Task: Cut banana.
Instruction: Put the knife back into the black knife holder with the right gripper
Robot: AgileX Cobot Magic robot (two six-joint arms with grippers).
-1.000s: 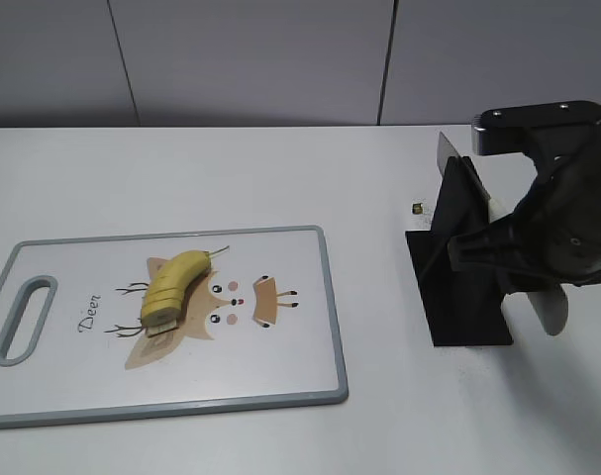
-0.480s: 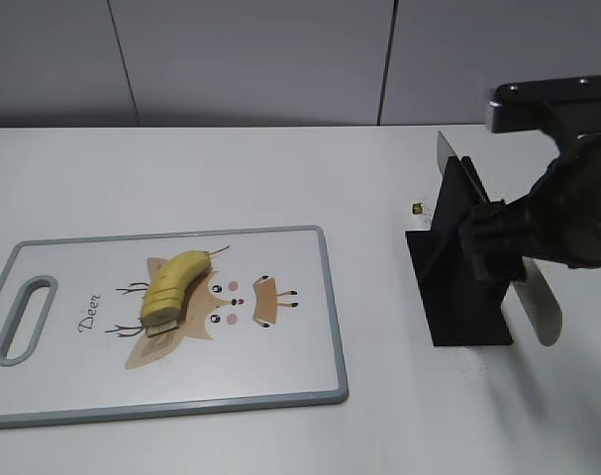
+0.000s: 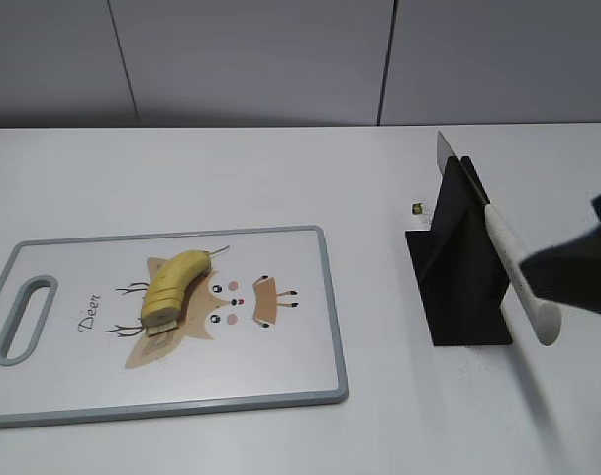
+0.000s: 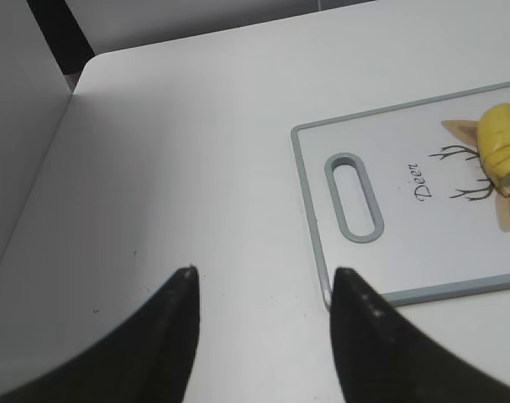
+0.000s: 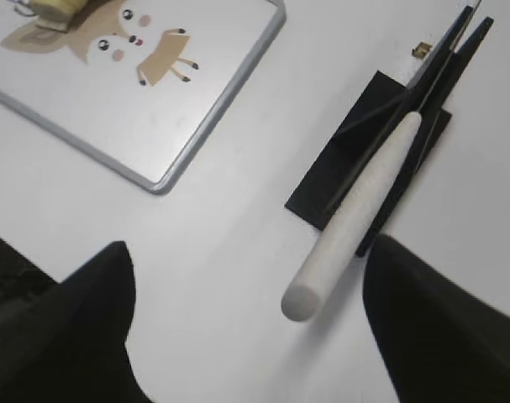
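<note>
The banana [image 3: 173, 289] lies on the cutting board [image 3: 300, 366], on its deer print, with several cuts across it and a loose slice at its near end; its end also shows in the left wrist view [image 4: 502, 143]. A white-handled knife [image 3: 518, 287] rests in a black stand [image 3: 463, 287], also seen in the right wrist view [image 5: 355, 218]. My right gripper [image 5: 246, 252] is open and empty, just off the knife handle's end; only a dark blurred part shows at the exterior view's right edge [image 3: 582, 272]. My left gripper [image 4: 263, 273] is open over the bare table left of the board.
The board [image 4: 322, 252] has a grey rim and a handle slot [image 4: 353, 197] at its left end. A small dark speck [image 3: 416, 208] lies on the table beside the stand. A wall stands along the table's back edge.
My right arm has drawn back to the right, away from the knife stand, almost out of the exterior view. The knife stays in the stand. The banana has not moved.
</note>
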